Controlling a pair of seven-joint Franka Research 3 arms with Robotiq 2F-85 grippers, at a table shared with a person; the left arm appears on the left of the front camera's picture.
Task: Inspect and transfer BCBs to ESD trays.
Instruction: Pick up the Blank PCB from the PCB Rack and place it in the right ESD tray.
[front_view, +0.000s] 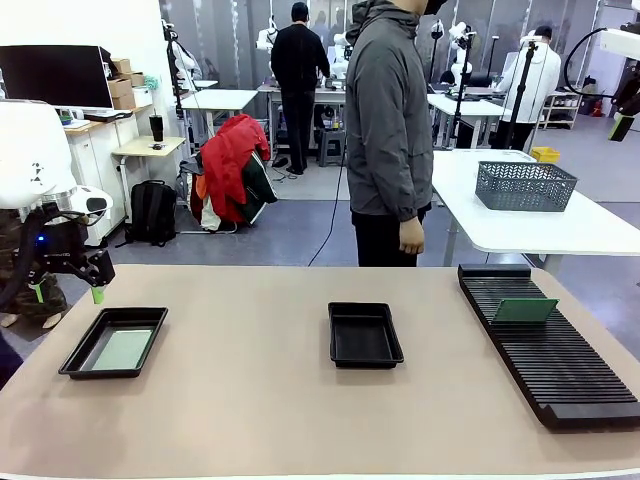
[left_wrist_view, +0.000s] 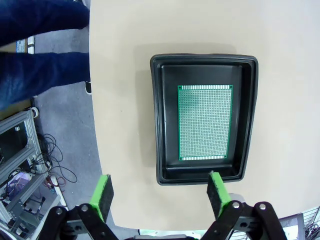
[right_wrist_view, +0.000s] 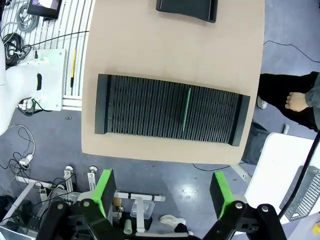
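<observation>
At left of the bench (front_view: 250, 400) one BCB (left_wrist_view: 205, 122) lies flat in an ESD tray (left_wrist_view: 159, 120), another BCB (front_view: 525, 310) stands in the right rack (front_view: 560, 370); left gripper (left_wrist_view: 160, 187) & right gripper (right_wrist_view: 162, 186) have fingers apart, empty; boards seem thin, light, stiff, so grip by edges.

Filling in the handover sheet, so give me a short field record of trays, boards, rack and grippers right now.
left tray: shallow black plastic, holds flat green board
middle tray: shallow black plastic, empty
rack: long black slotted rack, upright green board in one slot
left gripper: open, above left tray's edge
right gripper: open, empty
</observation>
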